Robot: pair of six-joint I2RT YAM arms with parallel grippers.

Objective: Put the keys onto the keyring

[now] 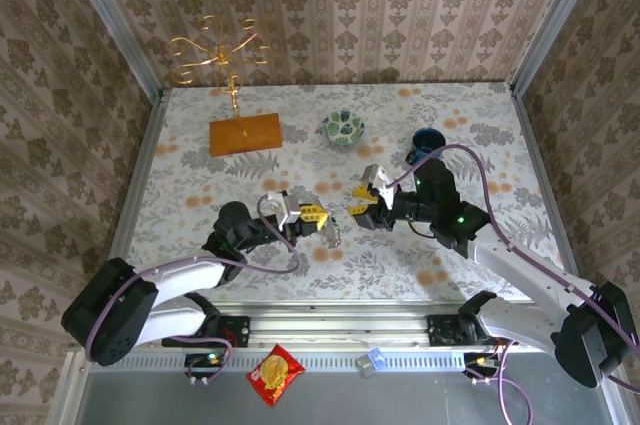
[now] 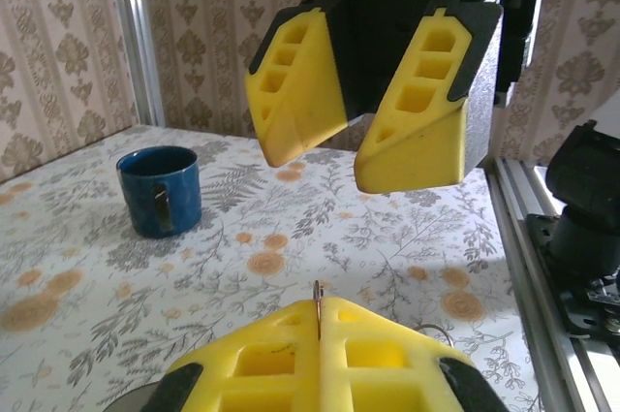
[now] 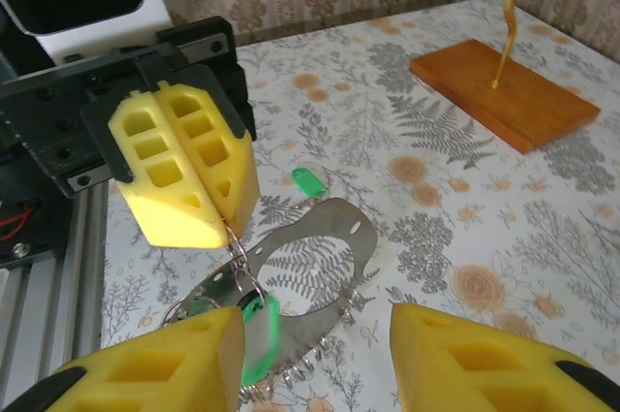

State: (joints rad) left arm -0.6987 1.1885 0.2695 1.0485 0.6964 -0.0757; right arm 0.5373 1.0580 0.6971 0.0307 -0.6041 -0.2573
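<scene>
**Hidden parts.** In the right wrist view we see the keyring (image 3: 341, 228) as a grey metal band curving over the floral tablecloth (image 1: 200, 185). Its near arc is cut off behind the right gripper (image 3: 315, 334), and from the top camera it is too small to trace. One green-headed key (image 3: 260, 332) sits at the ring's near side, half covered by that gripper's finger; we cannot tell whether it is threaded on. The second key (image 3: 308, 180) lies flat on the cloth at 12 o'clock of the ring, just beside it. The left gripper (image 3: 229, 220) is clenched on a thin wire that runs down to the ring. The wire appears to be part of the keyring, though the join is blurred. The right gripper's yellow fingers are partly open, in this view one on each side of the ring, grasping nothing.

**Room to move.** From above, the two grippers face each other at mid-table, slightly toward the near edge. The arms lie at 9 and 3 o'clock of them; bare cloth lies mainly toward 12. The gold wire stand (image 1: 245, 133) sits at 11 o'clock, the patterned bowl (image 1: 343, 126) at 12 and the blue mug (image 1: 425, 140) at 1. All three are well apart from the fingers.

**Writing.** A red-and-yellow snack packet (image 1: 275, 373) lies off the table at 6 o'clock; its print is too small to read.
</scene>
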